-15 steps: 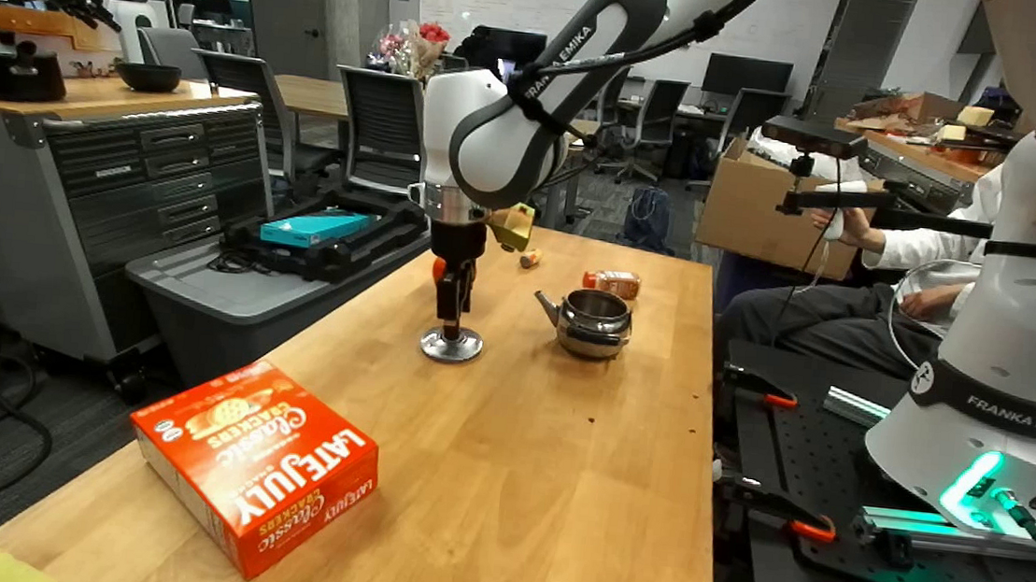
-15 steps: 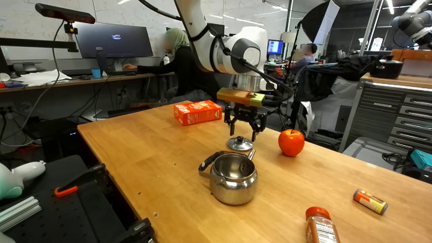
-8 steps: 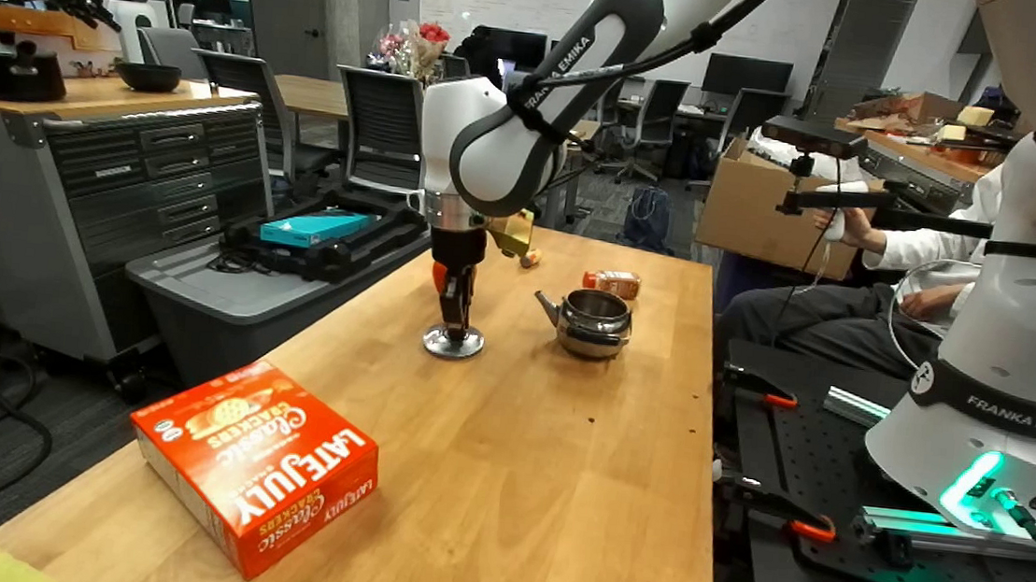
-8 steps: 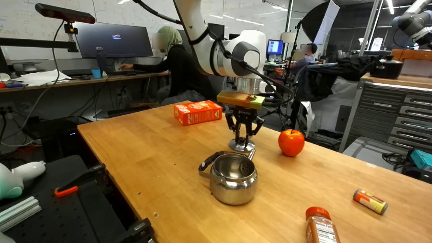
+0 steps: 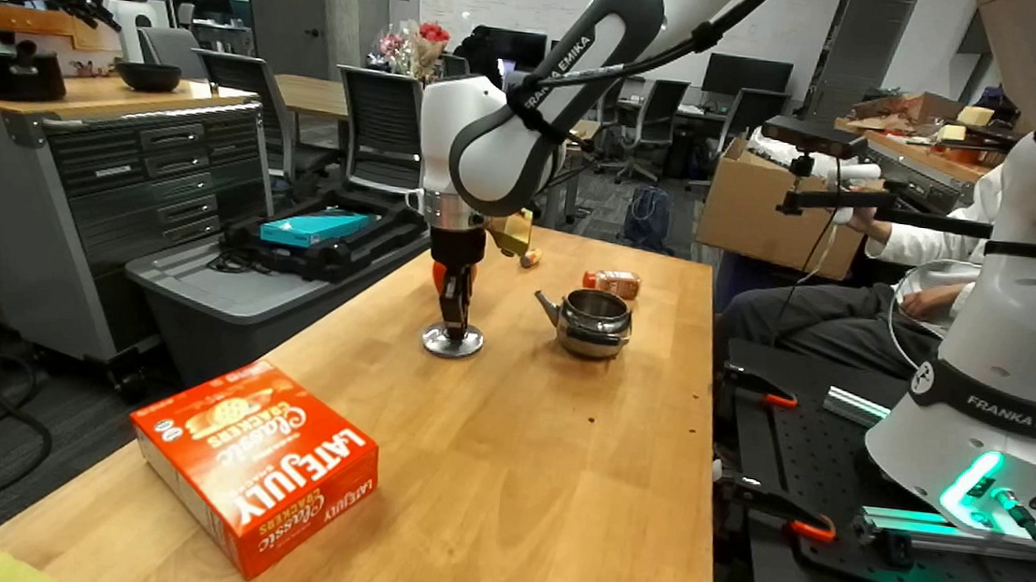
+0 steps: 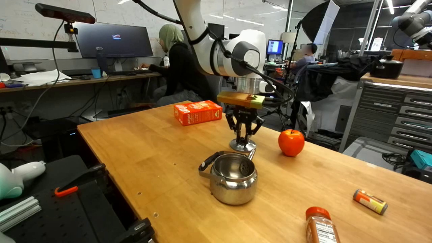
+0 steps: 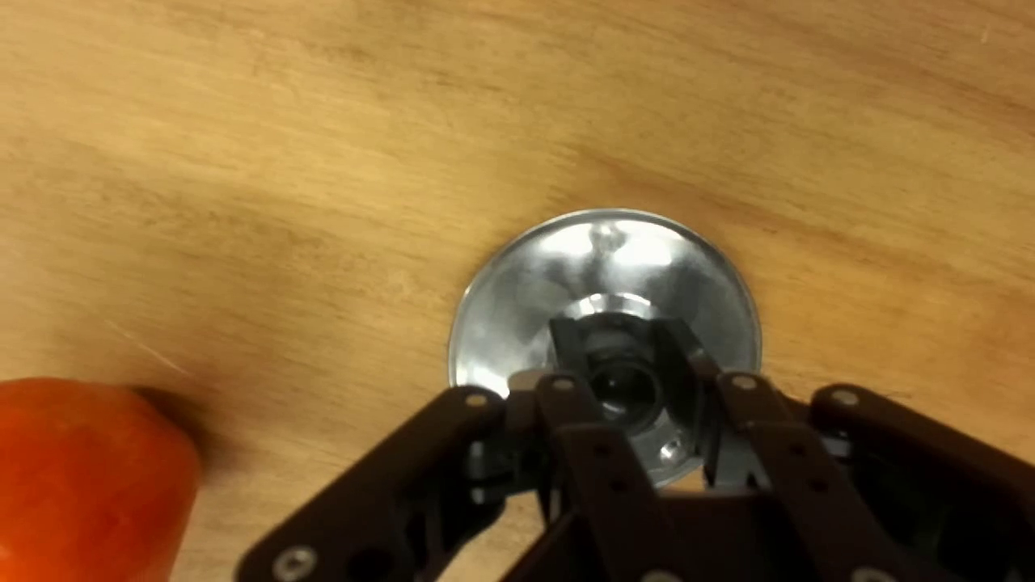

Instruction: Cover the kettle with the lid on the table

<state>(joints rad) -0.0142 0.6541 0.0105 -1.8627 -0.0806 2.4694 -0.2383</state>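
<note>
The silver kettle point(image 6: 234, 190) stands upright with its top uncovered and its inside showing. Its handle point(image 6: 211, 162) leans down to one side, at right angles to the spout point(image 5: 546, 308). Beyond the kettle in an exterior view, the round shiny lid point(image 6: 239, 147) lies flat, apparently on the table. From above, the wrist view shows the lid point(image 7: 517, 291) with its black knob point(image 7: 623, 392) between the fingers. My gripper point(image 7: 618, 331) points straight down and is shut on that knob. The knob is partly hidden by the fingers.
An orange cracker box point(image 5: 254, 465) lies on the table. A red apple point(image 6: 291, 142) sits close beside the lid. A spice bottle point(image 6: 322, 227) and a small orange-yellow cylinder point(image 6: 370, 201) lie on the kettle's far side from the box. The table edge point(image 5: 713, 439) runs along the robot base.
One second ago the jaws stood wide above the lid. The gripper has come down slightly and shut on the knob, and the lid has shifted a little toward the kettle.
</note>
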